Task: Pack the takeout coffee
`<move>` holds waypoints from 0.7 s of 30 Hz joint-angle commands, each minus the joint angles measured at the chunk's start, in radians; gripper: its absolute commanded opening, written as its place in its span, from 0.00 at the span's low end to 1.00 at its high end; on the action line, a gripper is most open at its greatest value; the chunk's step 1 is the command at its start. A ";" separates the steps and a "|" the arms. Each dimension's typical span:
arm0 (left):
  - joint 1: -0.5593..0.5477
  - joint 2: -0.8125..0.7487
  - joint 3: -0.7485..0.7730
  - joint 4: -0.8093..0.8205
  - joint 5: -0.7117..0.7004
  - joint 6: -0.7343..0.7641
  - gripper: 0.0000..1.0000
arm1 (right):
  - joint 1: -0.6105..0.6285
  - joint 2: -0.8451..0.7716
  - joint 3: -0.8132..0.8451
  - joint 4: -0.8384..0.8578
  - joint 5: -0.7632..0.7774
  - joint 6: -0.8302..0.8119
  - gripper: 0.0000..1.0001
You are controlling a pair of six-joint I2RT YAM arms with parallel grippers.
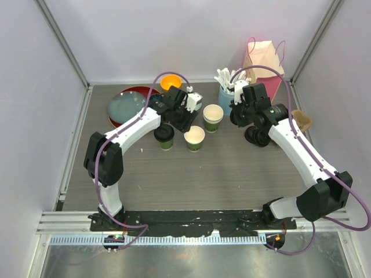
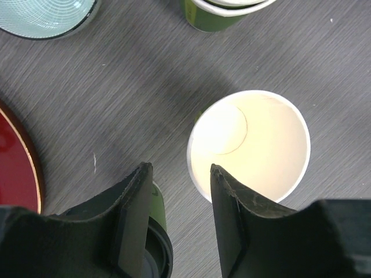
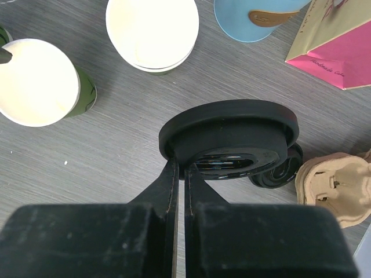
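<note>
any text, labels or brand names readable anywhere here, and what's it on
Nothing reads clearly.
Pink paper bag: one line of small dark script on its pink side, too blurred to read.
Light-blue cup: a brown mark, no legible letters.
Green paper cups: dark marks on the green bands, too blurred to read.
Black lid: no text visible.

Table point(image 1: 197, 179) bare along near half, free passage there. Far half crowded: lidded cup point(image 1: 164, 136), open cup point(image 1: 194, 138) and third cup point(image 1: 213, 117) near together, narrow gaps. Plate point(image 1: 128, 105) left, stick cup point(image 1: 225, 95) and bag point(image 1: 264, 58) behind.
</note>
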 commanded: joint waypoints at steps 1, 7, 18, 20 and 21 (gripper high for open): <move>-0.005 0.023 0.039 0.015 0.059 -0.011 0.47 | 0.000 -0.029 0.017 -0.027 -0.019 -0.035 0.01; -0.018 0.048 0.019 0.000 0.055 0.004 0.36 | 0.000 -0.040 0.023 -0.057 -0.019 -0.047 0.01; -0.054 -0.069 -0.113 -0.039 0.045 0.007 0.00 | 0.029 -0.020 0.038 -0.094 -0.019 -0.043 0.01; -0.062 -0.099 -0.139 -0.043 0.047 0.012 0.00 | 0.040 -0.014 0.048 -0.105 -0.019 -0.044 0.01; -0.062 -0.110 -0.162 -0.043 0.045 0.013 0.00 | 0.050 -0.006 0.057 -0.119 -0.015 -0.047 0.01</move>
